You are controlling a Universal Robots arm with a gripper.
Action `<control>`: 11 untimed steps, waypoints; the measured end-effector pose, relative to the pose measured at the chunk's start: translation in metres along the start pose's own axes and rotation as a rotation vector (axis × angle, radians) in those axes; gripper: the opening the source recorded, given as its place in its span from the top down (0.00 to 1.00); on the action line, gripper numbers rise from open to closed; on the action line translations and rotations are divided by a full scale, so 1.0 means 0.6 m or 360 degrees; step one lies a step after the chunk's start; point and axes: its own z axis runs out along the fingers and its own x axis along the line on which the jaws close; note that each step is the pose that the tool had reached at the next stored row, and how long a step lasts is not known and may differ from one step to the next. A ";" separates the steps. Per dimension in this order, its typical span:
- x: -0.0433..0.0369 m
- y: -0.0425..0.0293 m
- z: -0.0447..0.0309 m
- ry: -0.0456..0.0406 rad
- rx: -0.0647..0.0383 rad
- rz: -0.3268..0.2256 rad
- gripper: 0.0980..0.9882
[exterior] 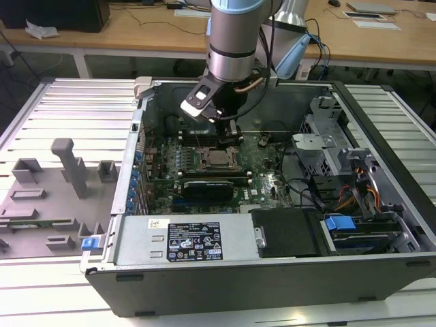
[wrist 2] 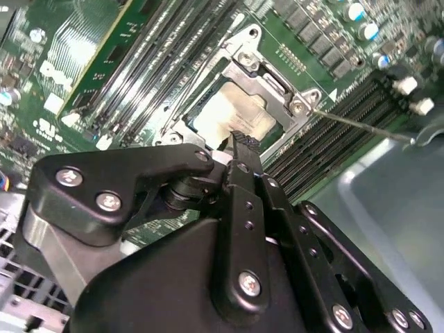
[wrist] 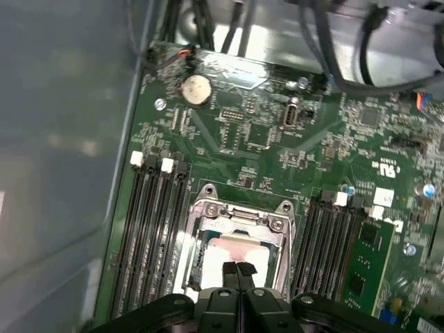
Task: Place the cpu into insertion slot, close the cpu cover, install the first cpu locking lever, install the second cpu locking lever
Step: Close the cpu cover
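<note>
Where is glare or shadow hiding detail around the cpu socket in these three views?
Second wrist view: the cpu top glares almost white. First wrist view: a paler sheen on it, the gripper blocking one edge. Exterior view: the computer case interior is dimmer than the desks behind.

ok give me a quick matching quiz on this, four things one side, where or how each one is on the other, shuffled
Things:
1. chip
2. coin battery
3. end effector
4. memory stick

Place or state:
a. green, standing beside the black slots
b. shut, close over the chip
c. round and silvery, on the green board
d. pale top, lying inside the metal frame

Pairs: 1-d, 2-c, 3-b, 4-a
</note>
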 end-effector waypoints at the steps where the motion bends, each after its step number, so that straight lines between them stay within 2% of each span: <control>1: 0.000 0.000 0.000 -0.0002 0.0001 -0.0036 0.99; 6: 0.000 0.000 0.000 -0.0005 0.0003 -0.0194 0.99; 8: 0.000 0.000 0.000 -0.0014 0.0006 -0.0315 0.99; 11: 0.000 0.000 0.001 -0.0020 0.0008 -0.0426 0.99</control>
